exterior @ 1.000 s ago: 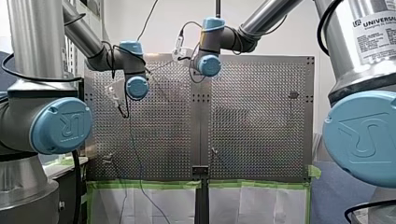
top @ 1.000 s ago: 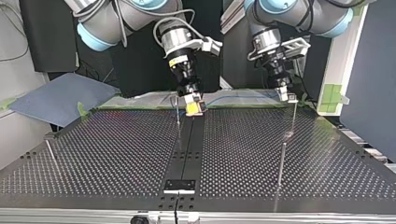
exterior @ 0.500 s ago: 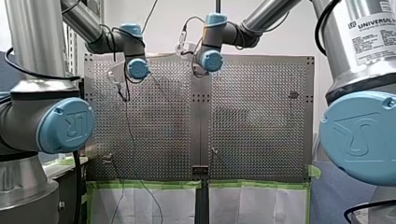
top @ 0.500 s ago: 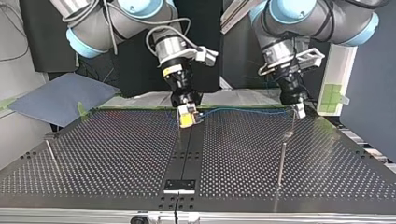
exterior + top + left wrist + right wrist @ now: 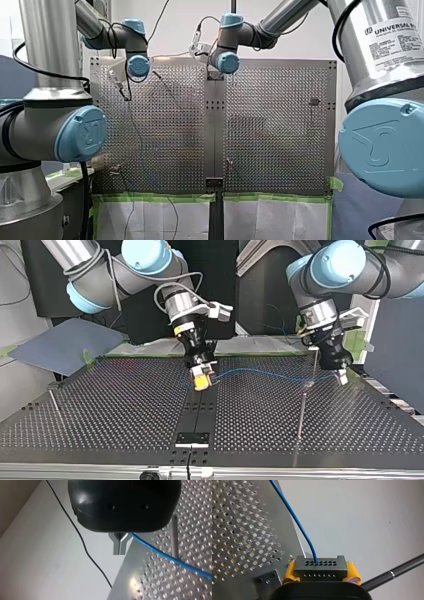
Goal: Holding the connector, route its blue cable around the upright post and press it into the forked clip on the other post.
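Now, in the front view, my left arm [image 5: 137,65] reaches further out over the perforated table [image 5: 275,130] than a second ago; my right arm [image 5: 227,62] has shifted little. Across in the top view, my left gripper [image 5: 342,377] has carried the blue cable [image 5: 270,372] past the thin upright post [image 5: 314,367] toward the view's right. My right gripper [image 5: 202,382] has come nearer the camera, so the cable now spans between them. Rounding the post looks under way, though I cannot tell which side the cable passes. From the left wrist, metal fingers [image 5: 116,548] press together on the cable. From the right wrist, yellow pads [image 5: 290,571] pinch the connector [image 5: 321,566].
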Robot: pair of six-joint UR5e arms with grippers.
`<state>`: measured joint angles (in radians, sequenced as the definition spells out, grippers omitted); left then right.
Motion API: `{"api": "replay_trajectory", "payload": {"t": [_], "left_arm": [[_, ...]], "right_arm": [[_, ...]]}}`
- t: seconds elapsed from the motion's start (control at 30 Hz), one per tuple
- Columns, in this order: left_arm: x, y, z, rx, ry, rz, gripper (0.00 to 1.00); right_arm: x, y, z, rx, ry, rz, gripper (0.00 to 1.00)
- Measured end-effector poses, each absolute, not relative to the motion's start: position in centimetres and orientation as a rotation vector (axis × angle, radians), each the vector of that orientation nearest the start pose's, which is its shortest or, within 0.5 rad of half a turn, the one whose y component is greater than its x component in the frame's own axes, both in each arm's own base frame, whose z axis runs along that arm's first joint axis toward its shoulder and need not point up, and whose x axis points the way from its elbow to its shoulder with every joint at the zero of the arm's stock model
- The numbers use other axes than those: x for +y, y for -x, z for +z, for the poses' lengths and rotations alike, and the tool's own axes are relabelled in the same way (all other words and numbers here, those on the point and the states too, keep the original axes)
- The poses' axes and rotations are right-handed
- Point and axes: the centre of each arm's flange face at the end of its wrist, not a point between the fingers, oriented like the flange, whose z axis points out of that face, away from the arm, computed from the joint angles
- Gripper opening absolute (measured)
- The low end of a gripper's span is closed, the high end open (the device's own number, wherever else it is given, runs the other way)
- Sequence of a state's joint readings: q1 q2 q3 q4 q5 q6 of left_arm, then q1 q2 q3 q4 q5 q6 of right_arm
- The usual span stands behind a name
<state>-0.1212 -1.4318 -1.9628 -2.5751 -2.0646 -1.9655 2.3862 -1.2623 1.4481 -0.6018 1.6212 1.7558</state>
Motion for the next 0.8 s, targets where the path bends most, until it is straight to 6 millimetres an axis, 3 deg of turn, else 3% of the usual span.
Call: {"api": "replay_trajectory", "payload": {"t": [0.3, 0.57, 0.8], "left_arm": [[-11.2, -46.2, 43.7, 1.123, 0.584, -0.167, 0.0], [-11.2, -48.2, 45.4, 1.159, 0.538, -0.205, 0.0], [-11.2, -50.8, 45.2, 1.202, 0.511, -0.217, 0.0]], "right_arm": [[-36.3, -57.5, 44.5, -0.711, -1.332, 2.183, 0.0], [-37.3, -58.4, 45.1, -0.706, -1.325, 2.187, 0.0], [-38.5, -59.0, 43.5, -0.726, -1.341, 2.174, 0.0]]}}
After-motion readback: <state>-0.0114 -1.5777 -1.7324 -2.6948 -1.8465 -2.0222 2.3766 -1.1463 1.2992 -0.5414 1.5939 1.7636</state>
